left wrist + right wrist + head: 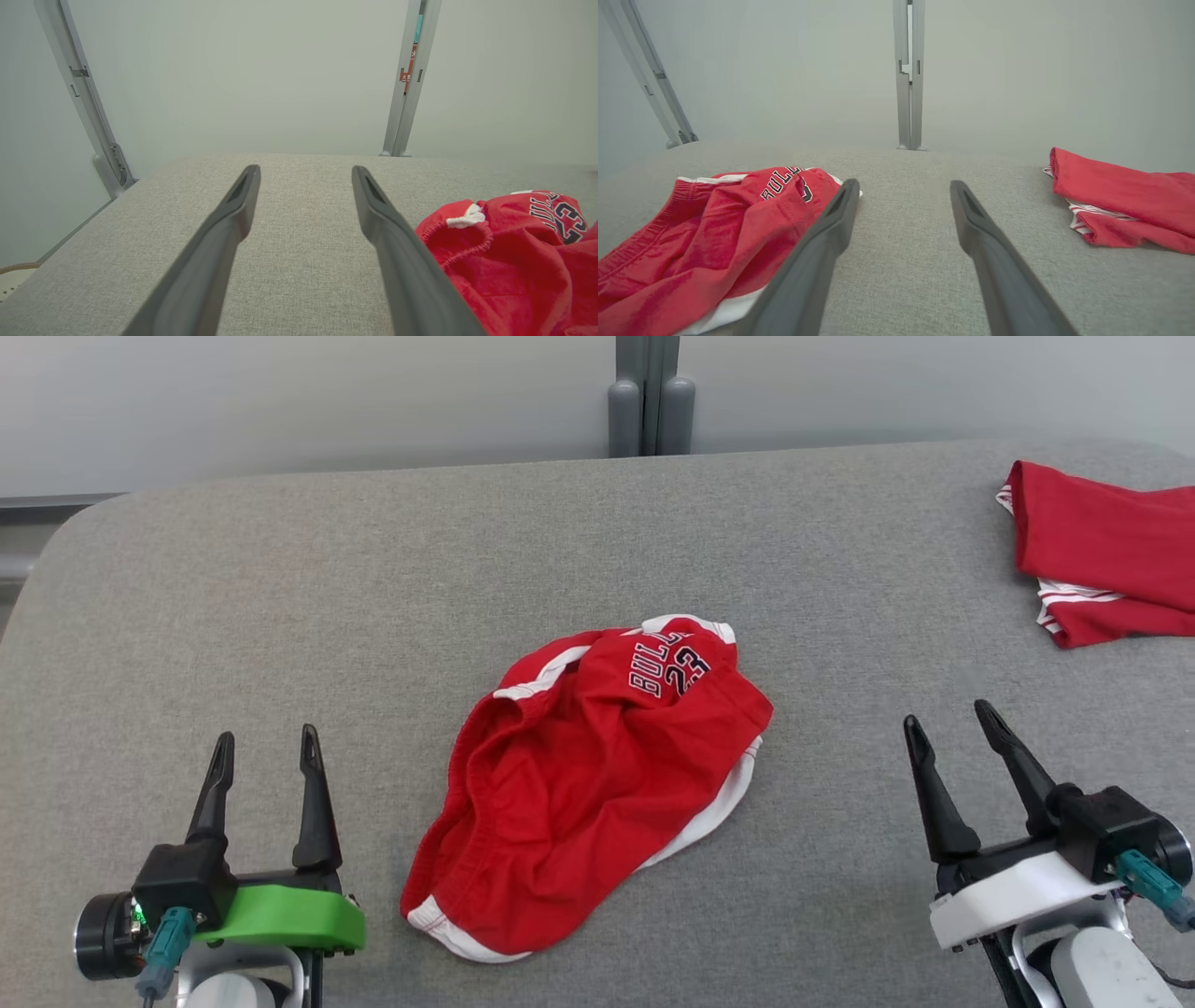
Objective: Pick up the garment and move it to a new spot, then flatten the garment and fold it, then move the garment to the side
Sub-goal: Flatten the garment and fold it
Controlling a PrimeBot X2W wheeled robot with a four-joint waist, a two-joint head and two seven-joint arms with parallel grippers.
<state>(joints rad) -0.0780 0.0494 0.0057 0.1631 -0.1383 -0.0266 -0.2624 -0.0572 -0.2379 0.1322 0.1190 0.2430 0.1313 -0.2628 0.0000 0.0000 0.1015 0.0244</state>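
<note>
The red shorts [583, 784] lie crumpled in the middle of the grey table [327, 569], between the two grippers and touched by neither. The left gripper [266, 735] and right gripper [948, 713] both have jaws spread, empty. Another red garment [1111, 555] lies folded at the far right.

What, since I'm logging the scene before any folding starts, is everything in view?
crumpled garment: one, red with white trim and dark lettering, mid-table between the arms
folded garment: one, red with white striped trim, table's far right
table: one, grey fabric top, under both garments
posts: two, grey, behind the table
left fingers: two, dark, on a green mount, lower left, open, empty
right fingers: two, dark, on a white mount, lower right, open, empty
</note>
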